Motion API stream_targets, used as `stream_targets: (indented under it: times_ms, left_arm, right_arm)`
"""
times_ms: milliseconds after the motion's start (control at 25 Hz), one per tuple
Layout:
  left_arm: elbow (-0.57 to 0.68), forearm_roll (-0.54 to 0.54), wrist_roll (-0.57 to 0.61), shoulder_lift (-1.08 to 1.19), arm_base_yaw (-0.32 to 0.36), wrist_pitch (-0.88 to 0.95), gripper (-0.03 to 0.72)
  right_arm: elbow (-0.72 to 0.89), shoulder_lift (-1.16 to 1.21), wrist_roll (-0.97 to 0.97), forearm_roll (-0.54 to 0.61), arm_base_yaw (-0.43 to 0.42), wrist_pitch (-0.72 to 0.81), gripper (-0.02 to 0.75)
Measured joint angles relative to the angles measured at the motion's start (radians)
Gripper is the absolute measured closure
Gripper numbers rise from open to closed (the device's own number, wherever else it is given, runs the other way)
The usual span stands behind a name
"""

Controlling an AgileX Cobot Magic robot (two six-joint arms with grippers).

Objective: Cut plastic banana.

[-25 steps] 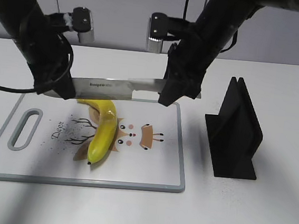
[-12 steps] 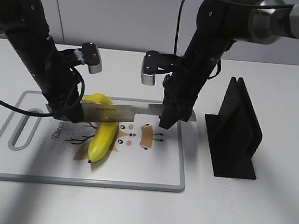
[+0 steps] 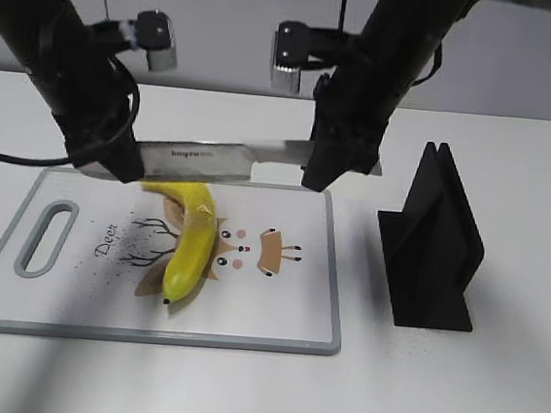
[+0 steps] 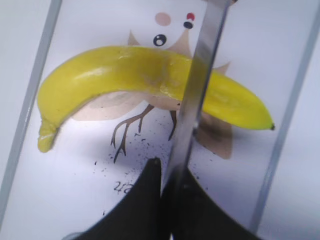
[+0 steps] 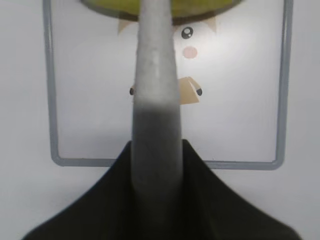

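Knife (image 3: pixel 223 160) steel stretched level across the middle of the exterior view, both arms sharing it: the left gripper (image 3: pixel 114 164) was pinched on the blade's tip end at centre left, and the right gripper (image 3: pixel 323 172) was clamped on the handle end just right of centre. Below it, in the lower left of that frame, the plastic banana (image 3: pixel 187 240) lay whole on the cutting board (image 3: pixel 285 315), with no notch or split showing on its skin. In the left wrist view the blade (image 4: pixel 195 95) ran up the frame and crossed the banana (image 4: pixel 125 75) past its middle, towards the pointed tip, apart from it rather than biting.

Cutting well probably meant lowering both ends together, so the edge met the fruit flat and square. A glossy curved toy would likely roll or skid under a tilted blade. The black stand (image 3: pixel 433 241) at the right sat well apart from the work.
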Motion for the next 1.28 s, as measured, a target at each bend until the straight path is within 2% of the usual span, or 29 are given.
stream_targets:
  times_ms: [200,440,480,560,640,760,840,920,1040,1160,1280]
  left_arm:
    - [-0.029,0.000,0.000,-0.099,0.000,0.062,0.662]
    - [-0.029,-0.007,0.003,-0.104,0.000,0.063,0.647]
    - [-0.029,-0.012,0.000,-0.104,0.000,0.061,0.619]
    - [-0.033,-0.025,-0.004,-0.104,0.000,0.054,0.514]
    - [-0.035,-0.047,-0.006,-0.107,0.000,0.053,0.353]
    - [-0.035,-0.064,-0.009,-0.129,0.003,0.020,0.160]
    - [-0.035,-0.063,-0.024,-0.162,0.008,-0.015,0.110]
    - [-0.035,-0.036,-0.085,-0.204,0.021,-0.057,0.099]
    - [-0.035,0.035,-0.259,-0.269,0.070,-0.080,0.099]
    - [-0.035,0.063,-0.495,-0.333,0.164,-0.066,0.100]
    - [-0.035,0.083,-0.701,-0.378,0.267,0.034,0.100]
  right_arm:
    - [-0.001,-0.108,0.001,0.022,0.000,0.021,0.575]
    - [-0.001,-0.115,0.001,0.023,0.000,0.020,0.575]
    - [-0.001,-0.115,0.001,0.023,0.000,0.021,0.576]
    - [-0.001,-0.115,0.007,0.023,0.000,0.021,0.576]
    - [-0.001,-0.115,0.013,0.020,0.000,0.020,0.576]
    - [-0.001,-0.115,0.023,0.010,0.000,0.019,0.576]
    - [-0.001,-0.115,0.043,0.004,0.000,0.021,0.576]
    - [-0.001,-0.115,0.108,-0.009,0.000,0.023,0.576]
    - [-0.010,-0.115,0.286,-0.044,0.000,0.033,0.576]
    - [-0.039,-0.129,0.479,-0.095,0.000,0.034,0.576]
    - [-0.052,-0.164,0.626,-0.144,0.000,0.035,0.576]
